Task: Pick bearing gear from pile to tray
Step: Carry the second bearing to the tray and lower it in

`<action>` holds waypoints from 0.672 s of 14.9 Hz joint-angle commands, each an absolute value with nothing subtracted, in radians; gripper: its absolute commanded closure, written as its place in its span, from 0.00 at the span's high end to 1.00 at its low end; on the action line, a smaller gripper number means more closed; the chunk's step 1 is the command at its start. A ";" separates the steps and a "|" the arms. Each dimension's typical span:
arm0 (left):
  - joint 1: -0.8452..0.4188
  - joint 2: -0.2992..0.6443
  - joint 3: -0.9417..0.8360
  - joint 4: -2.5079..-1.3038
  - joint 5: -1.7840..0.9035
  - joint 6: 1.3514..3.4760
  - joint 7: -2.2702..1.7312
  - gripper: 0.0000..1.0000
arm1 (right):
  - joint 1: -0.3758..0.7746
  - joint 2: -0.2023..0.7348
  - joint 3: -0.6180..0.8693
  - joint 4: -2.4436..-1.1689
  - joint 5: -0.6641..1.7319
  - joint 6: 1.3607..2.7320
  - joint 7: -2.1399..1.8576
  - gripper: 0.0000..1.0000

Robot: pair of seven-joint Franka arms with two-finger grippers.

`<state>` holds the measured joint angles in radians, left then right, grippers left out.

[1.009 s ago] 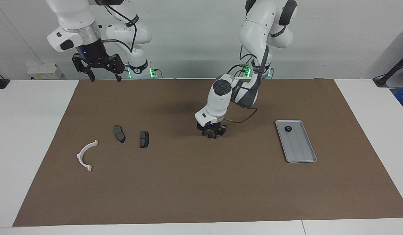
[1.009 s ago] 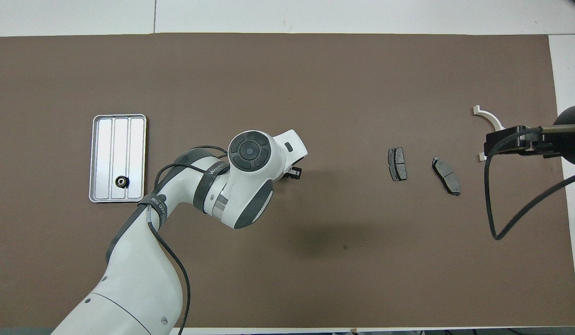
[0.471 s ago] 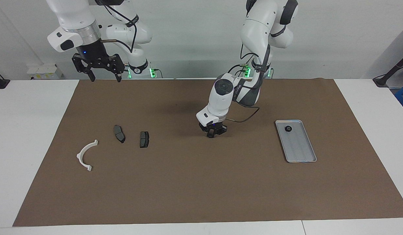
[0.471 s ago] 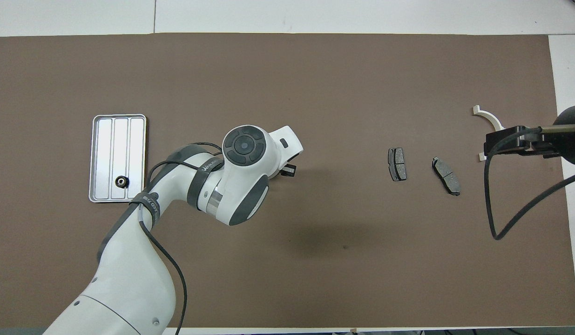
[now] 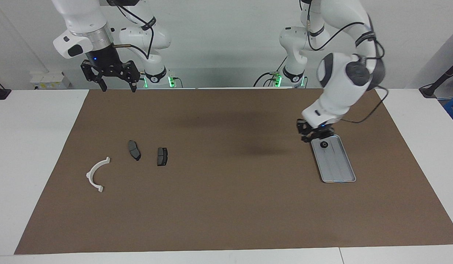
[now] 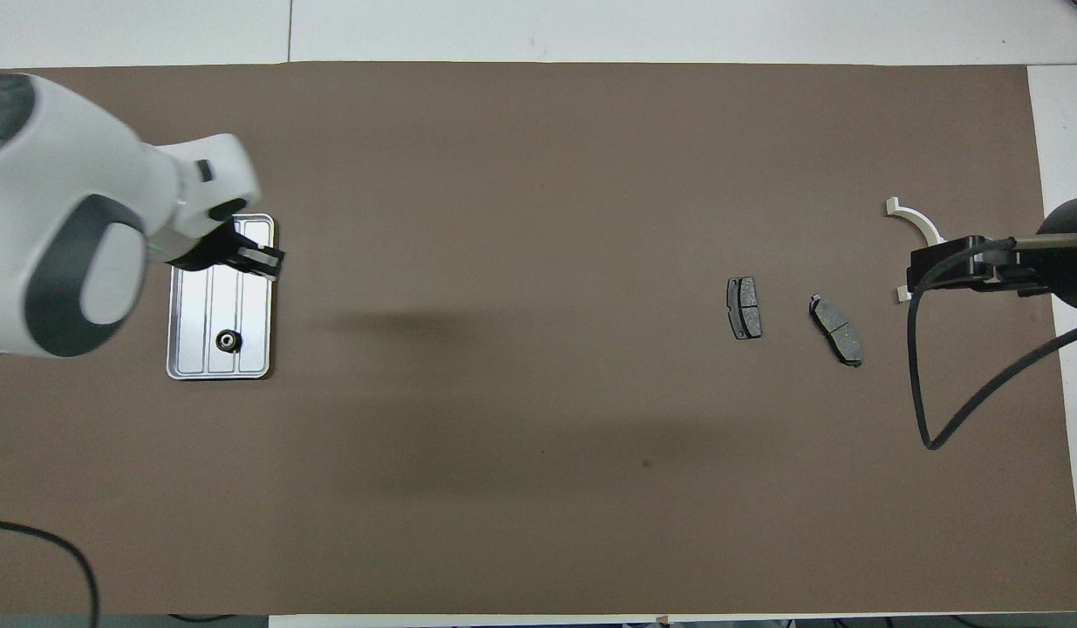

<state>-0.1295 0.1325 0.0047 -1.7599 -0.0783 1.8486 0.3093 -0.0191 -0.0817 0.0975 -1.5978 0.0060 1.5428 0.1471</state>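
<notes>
The silver tray [image 5: 338,169] [image 6: 198,353] lies toward the left arm's end of the mat, with one small black bearing gear [image 5: 324,144] [image 6: 228,340] in it. My left gripper [image 5: 310,136] [image 6: 261,260] hangs over the tray's long rim on the pile's side. Its fingers are close together, shut on a small dark piece that barely shows. The pile is two dark brake pads [image 5: 134,150] [image 5: 162,156] [image 6: 744,307] [image 6: 836,329] and a white half-ring bracket [image 5: 95,174] [image 6: 917,222]. My right gripper [image 5: 117,87] [image 6: 915,270] waits open, raised above the mat's edge by its base.
A brown mat [image 5: 226,205] covers the table, with white table at both ends. A black cable [image 6: 957,410] hangs from the right arm over the mat near the bracket.
My left gripper closed at the mat's middle, lifted, and swung to the tray. The right arm, the pads and the bracket have not moved.
</notes>
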 commanded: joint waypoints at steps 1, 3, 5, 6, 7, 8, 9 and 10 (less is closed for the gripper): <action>-0.032 0.135 -0.012 -1.781 -0.027 1.871 0.445 0.00 | -0.026 -0.098 0.101 -1.615 0.005 1.546 0.153 1.00; -0.025 0.130 -0.012 -1.830 0.009 1.963 0.446 0.00 | -0.026 -0.098 0.100 -1.615 0.005 1.545 0.153 1.00; -0.026 0.133 -0.012 -1.893 0.009 2.066 0.434 0.00 | -0.025 -0.098 0.101 -1.615 0.006 1.546 0.153 1.00; -0.032 0.144 -0.014 -1.914 0.009 2.113 0.408 0.00 | -0.025 -0.100 0.101 -1.615 0.008 1.546 0.155 1.00; -0.035 0.158 -0.015 -1.930 0.009 2.155 0.391 0.00 | -0.025 -0.100 0.101 -1.615 0.008 1.545 0.153 1.00; -0.038 0.182 -0.015 -1.934 0.009 2.192 0.391 0.00 | -0.025 -0.100 0.101 -1.615 0.008 1.545 0.153 1.00; -0.047 0.205 -0.015 -1.934 0.009 2.215 0.391 0.00 | -0.025 -0.100 0.101 -1.615 0.008 1.545 0.153 1.00; -0.051 0.228 -0.014 -1.934 0.009 2.244 0.391 0.00 | -0.025 -0.100 0.101 -1.615 0.008 1.545 0.153 1.00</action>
